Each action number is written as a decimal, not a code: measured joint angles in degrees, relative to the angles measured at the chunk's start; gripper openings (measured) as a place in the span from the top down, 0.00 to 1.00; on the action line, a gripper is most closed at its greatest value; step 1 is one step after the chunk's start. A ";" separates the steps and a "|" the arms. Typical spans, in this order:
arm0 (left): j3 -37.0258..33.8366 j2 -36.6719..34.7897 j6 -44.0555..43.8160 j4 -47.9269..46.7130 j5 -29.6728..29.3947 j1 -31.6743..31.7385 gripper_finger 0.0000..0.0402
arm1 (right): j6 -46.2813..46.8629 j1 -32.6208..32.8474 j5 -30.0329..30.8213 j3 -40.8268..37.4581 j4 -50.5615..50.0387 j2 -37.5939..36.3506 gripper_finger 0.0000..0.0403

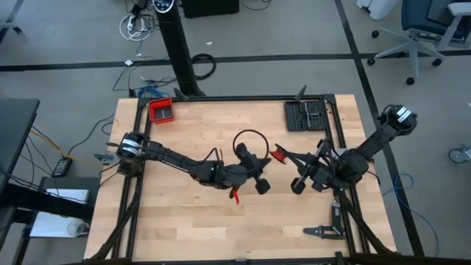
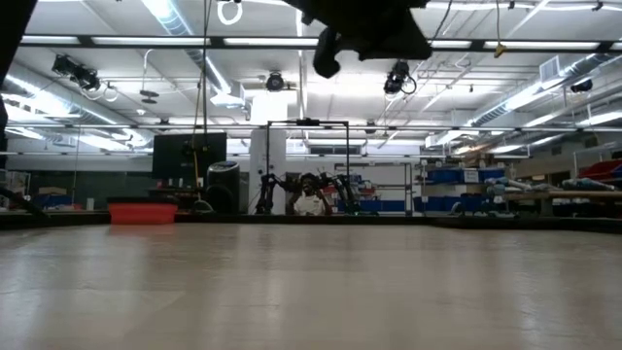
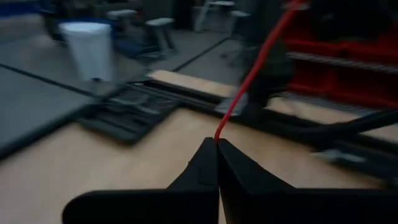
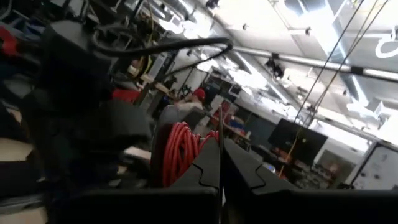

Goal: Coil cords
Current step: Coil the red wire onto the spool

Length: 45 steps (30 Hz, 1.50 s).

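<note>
The red cord (image 3: 252, 78) is pinched at its end by the clenched left tool (image 3: 217, 144), while its coiled bundle (image 4: 180, 152) is gripped by the right tool (image 4: 220, 155), so it is kept taut above the surface (image 1: 184, 221).

The left gripper (image 1: 276, 154) and right gripper (image 1: 280, 155) meet mid-table at the cord (image 1: 279, 154), between tray (image 1: 160, 110) and tool case (image 1: 306, 115).

Red cord (image 3: 249, 81), red tray (image 1: 160, 110), pale wood-grain bench (image 1: 221, 129) with black frame; both arms and claws are black.
</note>
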 joint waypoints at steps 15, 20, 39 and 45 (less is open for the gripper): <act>0.02 -6.23 4.75 -12.14 -14.84 -2.17 1.00 | 6.96 2.54 3.46 0.00 -10.44 -0.02 1.00; 0.02 -7.99 8.47 -12.48 -17.28 -3.84 1.00 | 8.73 2.24 2.47 0.02 -13.55 -0.02 1.00; 0.02 -9.10 6.28 -0.23 -6.74 -4.84 1.00 | 12.30 -5.19 5.77 0.04 -21.96 0.02 1.00; 0.02 -8.21 5.78 1.30 -5.70 -4.03 1.00 | 16.41 -6.81 5.09 0.03 -22.22 0.02 1.00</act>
